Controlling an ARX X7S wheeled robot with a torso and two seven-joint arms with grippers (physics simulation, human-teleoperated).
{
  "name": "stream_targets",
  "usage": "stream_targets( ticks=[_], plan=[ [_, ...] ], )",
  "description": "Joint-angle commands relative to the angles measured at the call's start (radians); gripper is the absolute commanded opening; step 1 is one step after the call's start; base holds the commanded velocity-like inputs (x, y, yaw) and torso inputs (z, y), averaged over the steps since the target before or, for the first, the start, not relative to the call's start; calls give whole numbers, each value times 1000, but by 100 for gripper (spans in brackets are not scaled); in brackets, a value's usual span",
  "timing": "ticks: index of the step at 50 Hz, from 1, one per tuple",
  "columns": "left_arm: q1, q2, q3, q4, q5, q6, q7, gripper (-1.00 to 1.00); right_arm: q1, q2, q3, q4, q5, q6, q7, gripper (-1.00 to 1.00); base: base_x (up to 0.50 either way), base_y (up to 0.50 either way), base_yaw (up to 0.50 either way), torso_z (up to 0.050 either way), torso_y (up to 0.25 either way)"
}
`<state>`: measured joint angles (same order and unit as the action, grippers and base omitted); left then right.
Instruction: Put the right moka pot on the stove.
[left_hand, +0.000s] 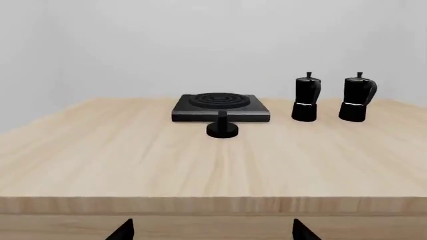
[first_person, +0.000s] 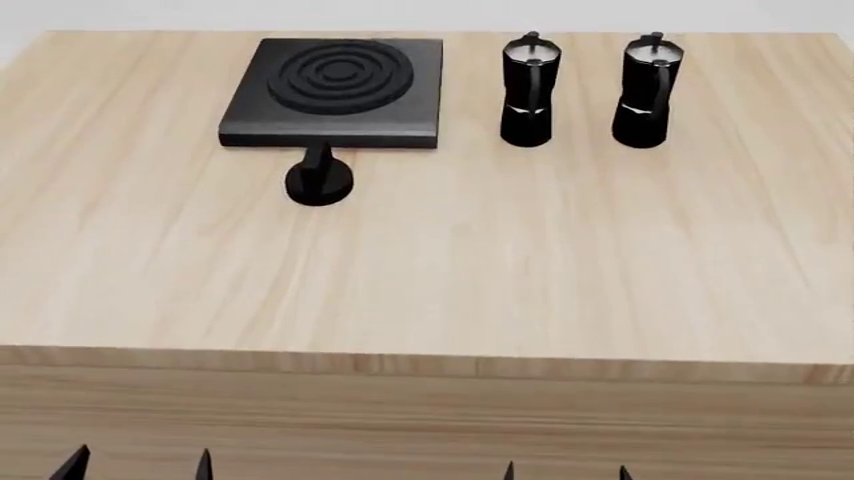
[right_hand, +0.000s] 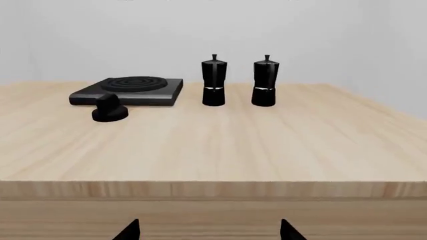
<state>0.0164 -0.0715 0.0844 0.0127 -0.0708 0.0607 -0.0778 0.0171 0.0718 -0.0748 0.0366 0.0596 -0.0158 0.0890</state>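
Note:
The right moka pot (first_person: 646, 92) stands upright at the table's far right, also in the right wrist view (right_hand: 264, 82) and the left wrist view (left_hand: 356, 98). The other moka pot (first_person: 529, 92) stands just left of it. The stove (first_person: 336, 92), a black slab with ringed burner, lies far left of centre, its knob (first_person: 318, 181) in front. My left gripper (first_person: 136, 466) and right gripper (first_person: 566, 472) are open and empty, low before the table's front edge, far from the pots. Only their fingertips (left_hand: 123, 231) (right_hand: 288, 230) show.
The light wooden table (first_person: 441, 290) spans the view; its front edge (first_person: 427, 368) lies between both grippers and the objects. A plain pale wall stands behind the table.

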Motion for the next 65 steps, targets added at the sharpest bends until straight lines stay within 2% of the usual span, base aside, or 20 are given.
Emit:
stream_targets(
  ticks=[1,12,15,16,19,25,39,65],
  plan=[
    [-3,-13,12,-4,-23,4,-18,100,-1,15,-16,2,17,-3,14,100,0,0,0,50,55],
    [4,-26,27,3,-39,25,-24,100,0,26,-33,-3,24,4,33,100,0,0,0,50,43],
    [-8,-22,22,-6,-17,-2,-65,100,2,29,-36,0,27,2,36,100,0,0,0,40,18],
    [-13,-17,12,-9,-53,-12,-56,100,4,30,-38,4,27,0,38,100,0,0,0,0,0],
    [-32,-17,20,-22,1,-62,-110,100,5,32,-43,3,29,2,41,100,0,0,0,0,0],
    [-15,-28,24,-14,-39,6,-84,100,4,37,-52,3,31,0,49,100,0,0,0,0,0],
    [-12,-44,42,-11,-55,13,-92,100,17,47,-68,23,35,1,66,100,0,0,0,0,0],
    [-15,-61,65,-16,-67,26,-116,100,27,62,-89,51,49,-11,91,100,355,0,0,0,0]
  ],
)
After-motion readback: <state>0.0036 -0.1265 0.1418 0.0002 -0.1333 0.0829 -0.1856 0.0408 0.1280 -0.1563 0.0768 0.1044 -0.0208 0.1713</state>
